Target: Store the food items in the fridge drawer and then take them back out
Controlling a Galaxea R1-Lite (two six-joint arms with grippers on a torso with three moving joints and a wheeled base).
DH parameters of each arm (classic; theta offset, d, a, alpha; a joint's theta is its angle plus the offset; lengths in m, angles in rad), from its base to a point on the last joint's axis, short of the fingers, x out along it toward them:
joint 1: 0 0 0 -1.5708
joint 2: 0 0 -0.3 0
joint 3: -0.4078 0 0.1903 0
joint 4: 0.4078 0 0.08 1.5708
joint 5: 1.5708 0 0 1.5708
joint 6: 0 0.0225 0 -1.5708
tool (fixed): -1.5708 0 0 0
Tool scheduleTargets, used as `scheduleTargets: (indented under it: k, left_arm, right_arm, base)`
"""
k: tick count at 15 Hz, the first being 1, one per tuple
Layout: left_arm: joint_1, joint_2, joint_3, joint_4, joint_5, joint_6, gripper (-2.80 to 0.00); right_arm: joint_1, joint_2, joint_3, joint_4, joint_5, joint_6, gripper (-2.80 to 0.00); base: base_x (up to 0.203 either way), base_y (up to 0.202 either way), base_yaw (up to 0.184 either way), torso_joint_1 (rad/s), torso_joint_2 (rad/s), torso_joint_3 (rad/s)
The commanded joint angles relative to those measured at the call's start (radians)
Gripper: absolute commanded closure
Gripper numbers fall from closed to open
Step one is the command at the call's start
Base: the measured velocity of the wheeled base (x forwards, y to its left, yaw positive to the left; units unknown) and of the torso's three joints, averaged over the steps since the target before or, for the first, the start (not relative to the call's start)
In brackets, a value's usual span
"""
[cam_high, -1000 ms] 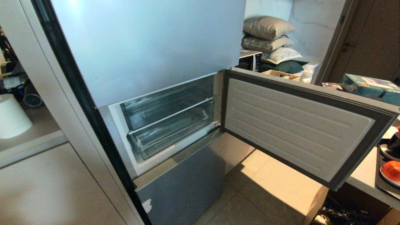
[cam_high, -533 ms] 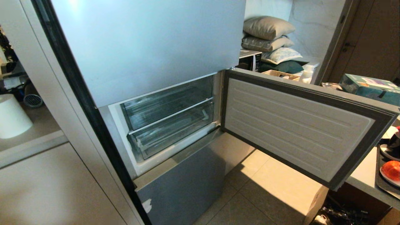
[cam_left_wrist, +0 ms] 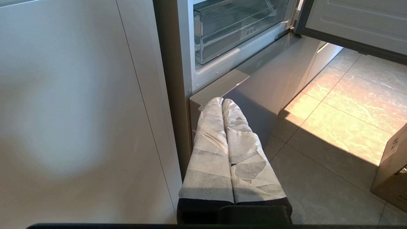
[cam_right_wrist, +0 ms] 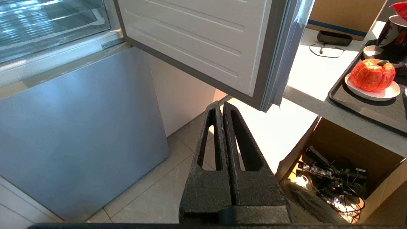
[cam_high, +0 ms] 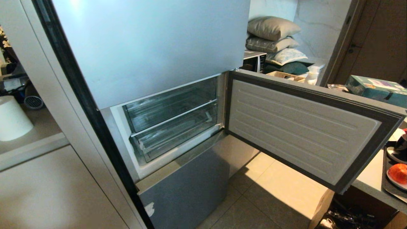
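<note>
Fruit (cam_right_wrist: pixel 372 74) sits well beyond right end effector (cam_right_wrist: pixel 222 105).

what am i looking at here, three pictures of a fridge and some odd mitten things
These come from one robot's three cameras. The wide picture is from its head: a grey fridge with its middle door swung open, showing two clear plastic drawers pushed in, with nothing showing inside. The other two are shot from its wrists, behind each hand. The left hand, wrapped in pale cloth, hangs low by the fridge, shut and holding nothing. The black right hand is also shut and empty, below the open door. On the counter to the right sits a dark tray with an orange-red round fruit on a white plate.
</note>
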Motion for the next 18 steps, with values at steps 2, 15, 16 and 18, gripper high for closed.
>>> scheduleTargets:
  k: [2, 15, 16, 18]
  left_arm:
    - [0.000, -0.002, 0.000, 0.000, 0.000, 0.000, 0.00]
    - [0.000, -0.002, 0.000, 0.000, 0.000, 0.000, 0.00]
    - [0.000, -0.002, 0.000, 0.000, 0.000, 0.000, 0.00]
    - [0.000, -0.002, 0.000, 0.000, 0.000, 0.000, 0.00]
  right_arm:
    - [0.000, -0.001, 0.000, 0.001, 0.000, 0.002, 0.00]
    - [0.000, -0.001, 0.000, 0.001, 0.000, 0.004, 0.00]
    - [0.000, -0.001, 0.000, 0.001, -0.001, 0.004, 0.00]
    - [0.000, -0.001, 0.000, 0.001, 0.000, 0.004, 0.00]
  base:
    - [0.000, 0.000, 0.000, 0.000, 0.00, 0.000]
    - [0.001, -0.006, 0.154, 0.003, 0.00, 0.003]
    - [0.002, -0.005, 0.181, 0.000, 0.00, 0.005]
    - [0.001, -0.008, 0.175, 0.004, 0.00, -0.003]
